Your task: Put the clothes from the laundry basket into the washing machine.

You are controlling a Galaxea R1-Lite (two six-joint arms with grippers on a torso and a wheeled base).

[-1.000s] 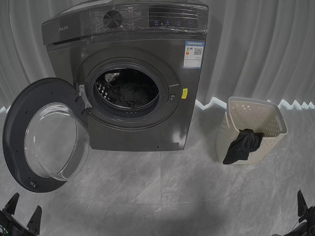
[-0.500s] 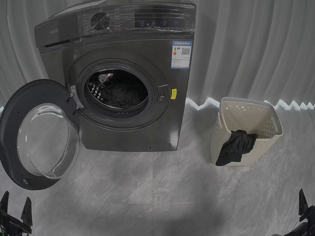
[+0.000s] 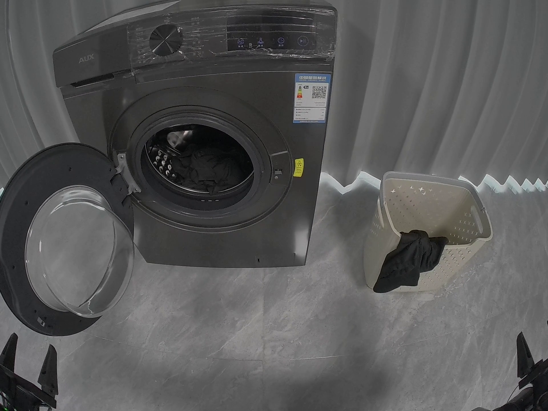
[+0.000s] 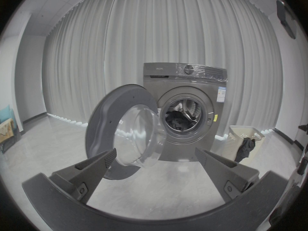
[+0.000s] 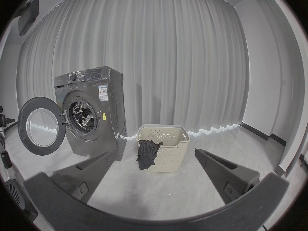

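Metal, plastic, cloth
Dark grey satin-metal washing machine (image 3: 217, 246), crinkled glossy film (image 3: 228, 29) on its panel; cream perforated matt plastic laundry basket (image 3: 445, 212); limp black cloth garment (image 3: 408, 261).

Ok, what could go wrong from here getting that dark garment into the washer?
The dark garment drapes over the rim of the laundry basket, so a pull might tip the basket or drop it on the floor. The open door stands out on the robot's left; an arm heading for the drum could clip it.
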